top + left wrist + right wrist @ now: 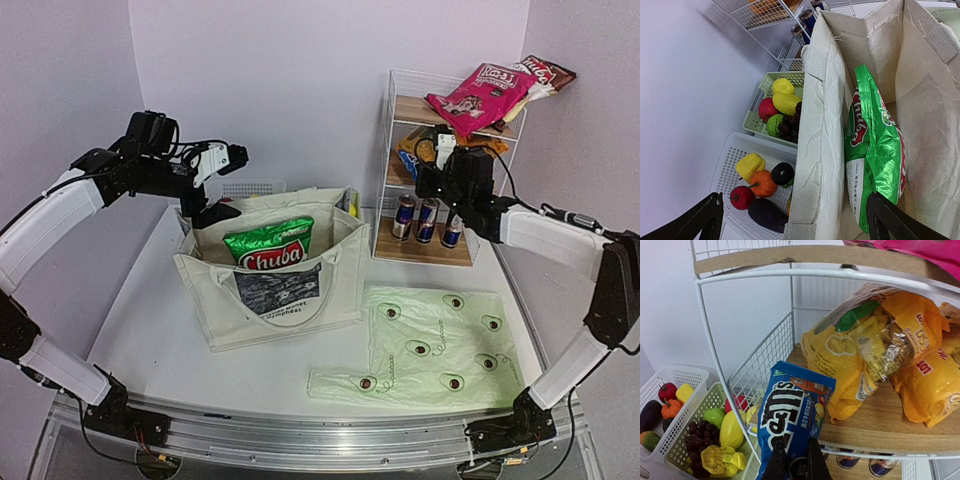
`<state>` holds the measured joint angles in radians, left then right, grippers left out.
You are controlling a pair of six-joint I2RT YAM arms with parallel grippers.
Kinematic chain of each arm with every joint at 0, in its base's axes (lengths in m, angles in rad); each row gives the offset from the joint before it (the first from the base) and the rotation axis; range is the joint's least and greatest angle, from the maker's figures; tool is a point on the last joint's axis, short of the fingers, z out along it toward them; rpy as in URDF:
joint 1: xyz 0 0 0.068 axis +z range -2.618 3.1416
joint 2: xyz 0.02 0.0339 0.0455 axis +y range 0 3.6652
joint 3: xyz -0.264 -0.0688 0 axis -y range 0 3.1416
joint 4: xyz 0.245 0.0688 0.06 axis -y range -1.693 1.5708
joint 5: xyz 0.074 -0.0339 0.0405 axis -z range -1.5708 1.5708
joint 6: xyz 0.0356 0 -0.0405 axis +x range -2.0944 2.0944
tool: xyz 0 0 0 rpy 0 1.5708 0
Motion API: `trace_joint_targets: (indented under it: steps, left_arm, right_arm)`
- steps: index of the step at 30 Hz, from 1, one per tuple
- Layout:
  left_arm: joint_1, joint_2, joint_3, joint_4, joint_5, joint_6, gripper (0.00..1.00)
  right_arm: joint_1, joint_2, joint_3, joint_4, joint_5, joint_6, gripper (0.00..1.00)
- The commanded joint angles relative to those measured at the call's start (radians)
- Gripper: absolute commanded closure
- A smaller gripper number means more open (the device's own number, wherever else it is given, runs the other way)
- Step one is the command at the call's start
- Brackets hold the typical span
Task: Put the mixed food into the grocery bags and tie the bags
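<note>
The beige tote (pixel 270 290) stands open on the table with a green-and-white packet (pixel 268 245) upright inside. My left gripper (pixel 216 212) is open at the tote's back left corner. In the left wrist view its jaws (pixel 795 225) straddle the tote's wall (pixel 815 150), one finger over the white basket, the other beside the green packet (pixel 875 150). My right gripper (pixel 796 465) is shut on a small blue packet (pixel 795 410) at the front edge of the rack's middle shelf, next to orange packets (pixel 865 360). The avocado bag (pixel 440 345) lies flat at the right front.
The wire rack (pixel 440 100) stands at the back right, with a pink packet and a brown-and-cream packet on top and drink cans (pixel 425 218) on the bottom shelf. Behind the tote are a green basket (pixel 760 92) with grapes (pixel 790 127) and yellow fruit (pixel 785 102), and a white basket (pixel 730 150) of toy vegetables.
</note>
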<state>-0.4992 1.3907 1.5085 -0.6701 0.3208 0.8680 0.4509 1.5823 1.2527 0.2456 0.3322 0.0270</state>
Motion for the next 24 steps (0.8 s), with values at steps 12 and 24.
trace_joint_targets:
  steps: [12,24]
  left_arm:
    - [-0.004,-0.028,-0.007,0.031,0.023,0.013,0.01]
    - [-0.001,0.068,0.067,-0.024,-0.093,0.037,0.01]
  right_arm:
    - [0.078,-0.520,-0.133,-0.515,-0.337,-0.018,1.00]
    - [0.376,-0.191,0.422,-0.951,-0.596,-0.335,1.00]
